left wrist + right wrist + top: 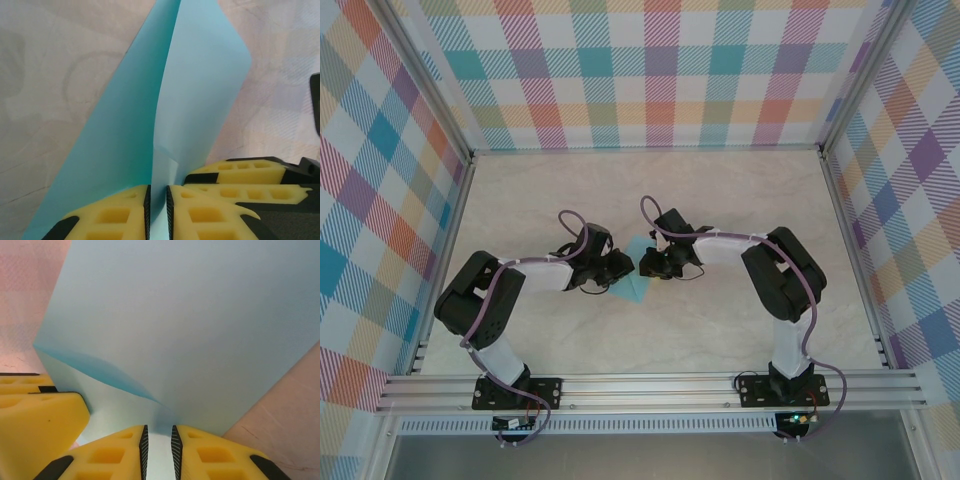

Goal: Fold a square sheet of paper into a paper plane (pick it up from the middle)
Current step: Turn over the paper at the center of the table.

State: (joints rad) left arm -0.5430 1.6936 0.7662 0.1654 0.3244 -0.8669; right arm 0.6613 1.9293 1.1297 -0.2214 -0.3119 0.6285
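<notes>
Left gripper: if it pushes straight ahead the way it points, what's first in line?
The square sheet of paper, pinched in the left gripper, rises right ahead; behind it, probably the table.

Marbled tabletop (650, 190), plaid walls (620, 70)

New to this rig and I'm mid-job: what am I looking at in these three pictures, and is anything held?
You see two black jointed robot arms bolted at the near edge of a pale marble-patterned table. The overhead picture looks down from behind them: the left arm's end effector and the right arm's end effector meet in the middle at a thin light-blue square sheet of paper. The other two pictures come from a camera on each wrist, so the yellow fingers at the bottom are that arm's own. In both, the paper runs into the narrow gap between those fingers, so each end effector appears to pinch the sheet, which is bent up into a ridge.
</notes>
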